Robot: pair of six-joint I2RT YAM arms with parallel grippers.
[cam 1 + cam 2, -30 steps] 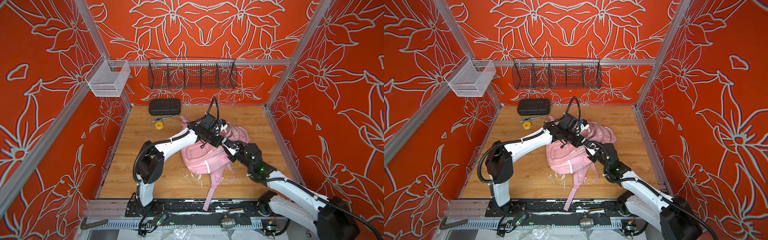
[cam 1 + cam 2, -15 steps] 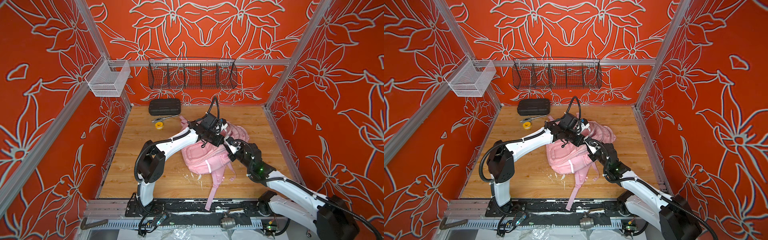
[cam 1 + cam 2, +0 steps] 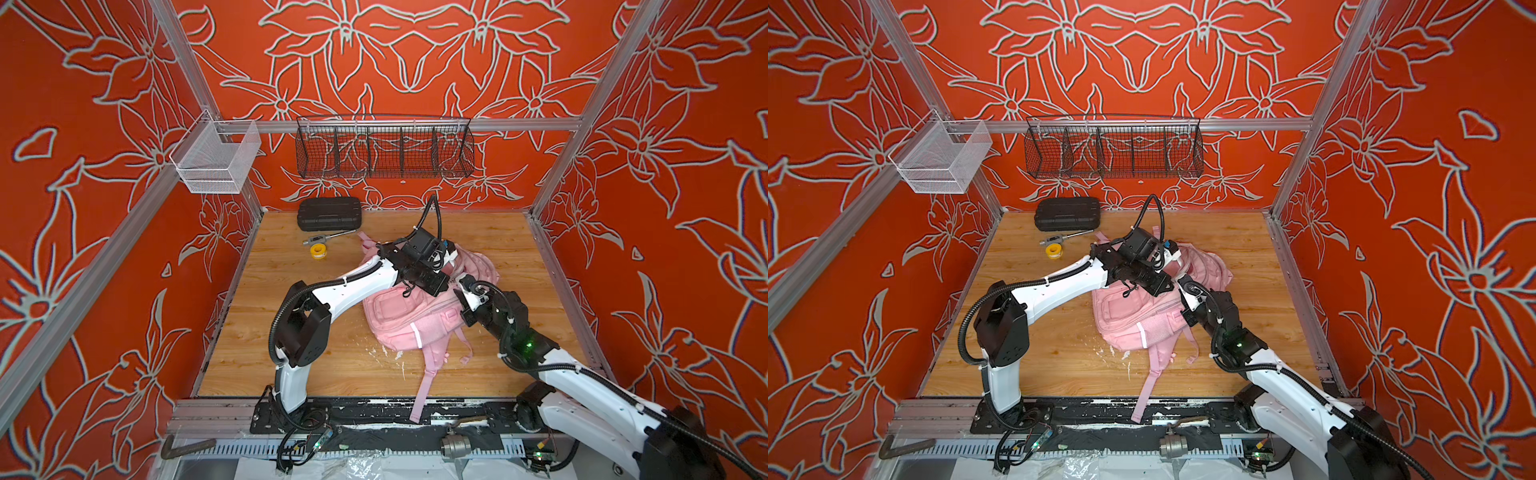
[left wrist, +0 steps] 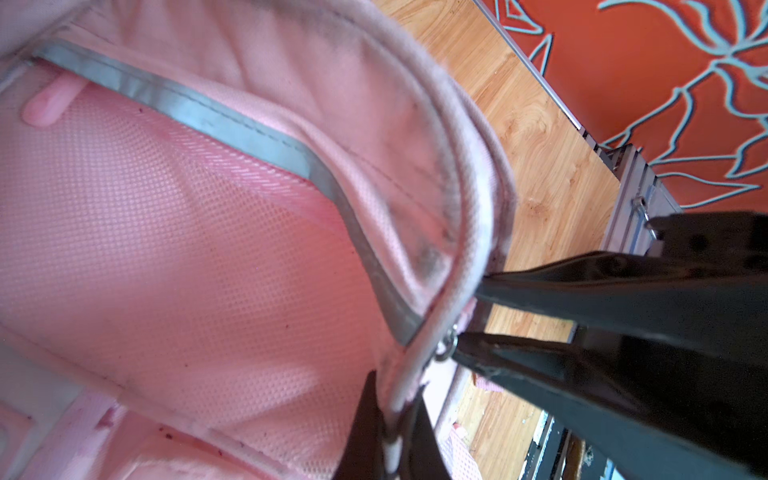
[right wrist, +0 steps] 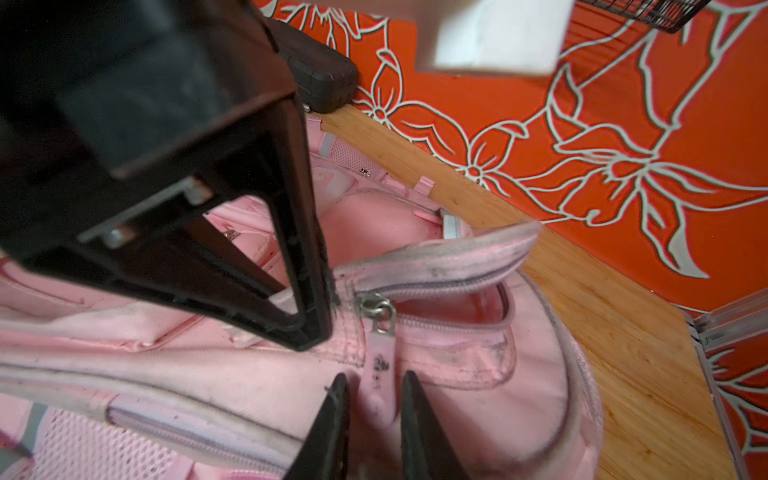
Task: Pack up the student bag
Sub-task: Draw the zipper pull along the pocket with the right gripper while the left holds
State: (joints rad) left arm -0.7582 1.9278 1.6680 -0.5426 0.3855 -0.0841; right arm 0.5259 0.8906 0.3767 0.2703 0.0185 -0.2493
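Zipper step: left gripper [image 4: 392, 401] clamped the student bag [image 3: 399, 316] at two o'clock; right gripper [image 5: 374, 395], ajar astride the zipper pull [image 5: 380, 361], likely needed clamping next.

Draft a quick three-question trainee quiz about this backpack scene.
1. True or false: the left gripper is shut on the student bag at its edge.
2. Which thing does the right gripper straddle? A) pink zipper pull tab B) pencil C) water bottle
3. What colour is the small roll lying on the floor near the black case?
Key: 1 true; 2 A; 3 yellow.
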